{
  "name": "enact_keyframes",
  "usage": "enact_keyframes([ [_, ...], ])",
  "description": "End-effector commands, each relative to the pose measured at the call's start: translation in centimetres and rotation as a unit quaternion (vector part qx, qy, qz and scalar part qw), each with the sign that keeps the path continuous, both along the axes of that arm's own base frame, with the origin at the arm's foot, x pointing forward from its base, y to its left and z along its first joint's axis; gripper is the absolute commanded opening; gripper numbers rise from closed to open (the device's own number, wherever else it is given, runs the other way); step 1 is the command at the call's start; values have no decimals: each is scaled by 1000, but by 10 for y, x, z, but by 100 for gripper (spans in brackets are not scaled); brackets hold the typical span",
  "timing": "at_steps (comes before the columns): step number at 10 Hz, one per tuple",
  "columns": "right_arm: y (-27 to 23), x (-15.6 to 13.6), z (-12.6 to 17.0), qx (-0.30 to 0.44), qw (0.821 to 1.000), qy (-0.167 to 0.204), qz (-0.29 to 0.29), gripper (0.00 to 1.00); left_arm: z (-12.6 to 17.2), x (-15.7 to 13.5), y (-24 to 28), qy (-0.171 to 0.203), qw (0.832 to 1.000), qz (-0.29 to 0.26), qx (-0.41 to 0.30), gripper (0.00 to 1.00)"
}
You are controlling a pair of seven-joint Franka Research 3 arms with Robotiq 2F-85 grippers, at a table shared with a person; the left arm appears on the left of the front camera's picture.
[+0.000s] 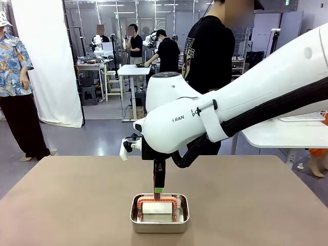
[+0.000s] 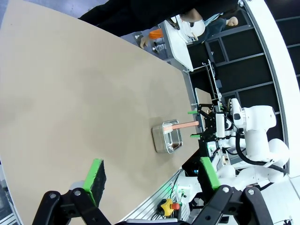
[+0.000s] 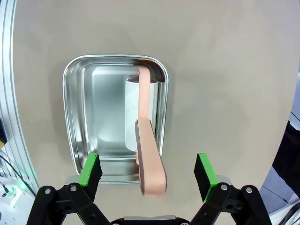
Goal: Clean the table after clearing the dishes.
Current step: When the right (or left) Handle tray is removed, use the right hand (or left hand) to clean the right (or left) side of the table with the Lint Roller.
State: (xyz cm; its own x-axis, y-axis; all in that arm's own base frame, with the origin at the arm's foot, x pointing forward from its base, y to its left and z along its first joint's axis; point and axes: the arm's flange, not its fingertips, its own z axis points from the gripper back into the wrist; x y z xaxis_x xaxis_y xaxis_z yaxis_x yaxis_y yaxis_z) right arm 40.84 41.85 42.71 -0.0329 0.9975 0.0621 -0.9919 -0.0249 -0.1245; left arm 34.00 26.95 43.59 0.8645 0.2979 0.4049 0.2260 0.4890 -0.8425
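Table [image 1: 77, 205]: pan [image 1: 159, 228] near robot-side edge

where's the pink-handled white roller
Front view: the roller lies in the shiny rectangular steel pan at the brown table's near middle, handle rising between the open fingers of the right end effector.

The surface [image 1: 61, 205] was a plain matte taupe-brown with no pattern. The pan [image 3: 70, 117] was shiny silver steel. The roller [image 3: 144, 108] had a salmon-pink handle and a white drum. The right pincer [image 3: 147, 161] was black with bright green pads [image 3: 90, 169], and the left pincer [image 2: 151, 171] had the same black and green. The right arm [image 1: 256, 92] was glossy white with small dark lettering and a black ribbed hose [image 1: 277, 110] along it. The person [image 1: 212, 51] wore a black shirt with a pale print on it.
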Motion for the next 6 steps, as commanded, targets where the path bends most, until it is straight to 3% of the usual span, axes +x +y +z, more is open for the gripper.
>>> enact_keyframes([
  [1,11,0,-7,-21,1000,-8,-15,100,0,-4,1,-7,1000,1,-2,100],
  [4,12,0,-11,-29,999,-9,-20,100,0,-4,1,-7,1000,1,-2,100],
  [5,11,0,-9,-30,999,-12,-19,81,0,-4,1,-7,1000,1,-2,100],
  [6,11,-1,-8,-33,999,-12,-16,81,0,-4,1,-7,1000,1,-2,100],
])
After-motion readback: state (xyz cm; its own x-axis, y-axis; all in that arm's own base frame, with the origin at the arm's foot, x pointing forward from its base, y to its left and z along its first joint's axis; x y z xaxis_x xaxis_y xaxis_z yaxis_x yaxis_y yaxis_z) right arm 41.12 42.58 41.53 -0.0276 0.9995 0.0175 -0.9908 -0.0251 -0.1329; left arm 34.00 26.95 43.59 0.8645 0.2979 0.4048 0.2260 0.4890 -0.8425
